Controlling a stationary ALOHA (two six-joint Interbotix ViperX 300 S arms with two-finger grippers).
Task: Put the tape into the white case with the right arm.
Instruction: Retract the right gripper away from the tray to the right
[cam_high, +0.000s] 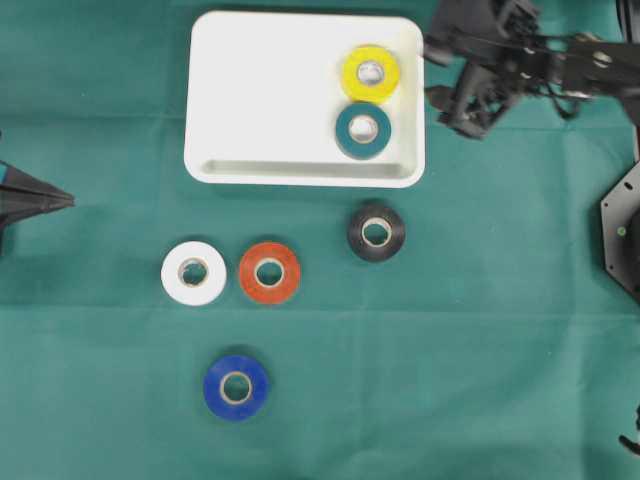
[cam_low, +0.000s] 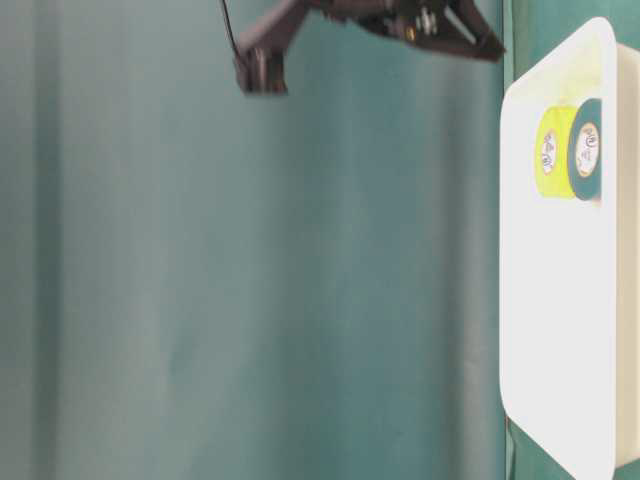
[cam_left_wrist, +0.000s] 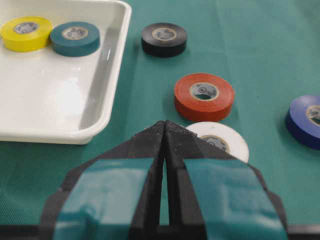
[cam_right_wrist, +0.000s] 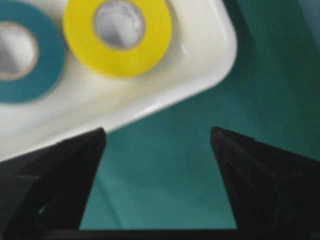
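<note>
The white case (cam_high: 270, 100) lies at the back of the green cloth with a yellow tape roll (cam_high: 370, 73) and a teal tape roll (cam_high: 363, 130) flat in its right end. On the cloth in front lie black (cam_high: 376, 232), red (cam_high: 269, 272), white (cam_high: 193, 273) and blue (cam_high: 236, 387) tape rolls. My right gripper (cam_high: 432, 72) hangs just off the case's right edge, open and empty; its wrist view shows bare cloth between the fingers (cam_right_wrist: 55, 170), with the case corner (cam_right_wrist: 220, 55) and the yellow roll (cam_right_wrist: 117, 35) ahead. My left gripper (cam_left_wrist: 165, 125) is shut and empty at the left edge.
The left gripper (cam_high: 60, 200) points right, level with the gap between the case and the loose rolls; in its view the white roll (cam_left_wrist: 222, 140) lies just beyond its tip. Black arm parts (cam_high: 620, 230) stand at the right edge.
</note>
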